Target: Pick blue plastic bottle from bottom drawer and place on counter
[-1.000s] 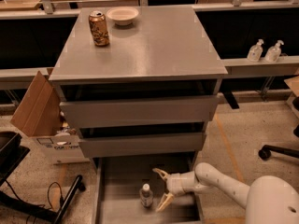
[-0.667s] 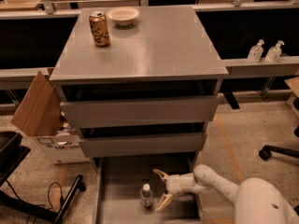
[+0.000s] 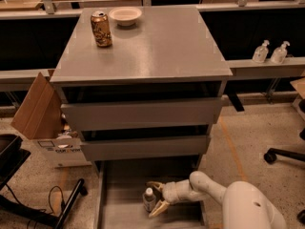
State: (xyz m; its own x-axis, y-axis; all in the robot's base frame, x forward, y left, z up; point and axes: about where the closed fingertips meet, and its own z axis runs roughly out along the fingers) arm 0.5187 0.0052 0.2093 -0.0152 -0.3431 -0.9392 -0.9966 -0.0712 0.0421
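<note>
The blue plastic bottle (image 3: 149, 199), small and clear with a white cap, stands upright on the floor of the pulled-out bottom drawer (image 3: 121, 213). My gripper (image 3: 157, 197) is low inside the drawer, just right of the bottle. It is open, with one yellowish finger (image 3: 155, 185) behind the bottle and the other in front, tips reaching past its middle. The white arm (image 3: 209, 187) reaches in from the lower right. The counter (image 3: 157, 46) is the grey cabinet top above.
A gold-brown can (image 3: 101, 28) and a white bowl (image 3: 125, 15) stand at the counter's back left. Two pump bottles (image 3: 269, 52) sit on the right ledge. A cardboard box (image 3: 40, 116) leans left of the cabinet; a chair base (image 3: 281, 154) is at right.
My gripper has slid left inside the drawer, closing the gap to the bottle. The bottle has not moved.
</note>
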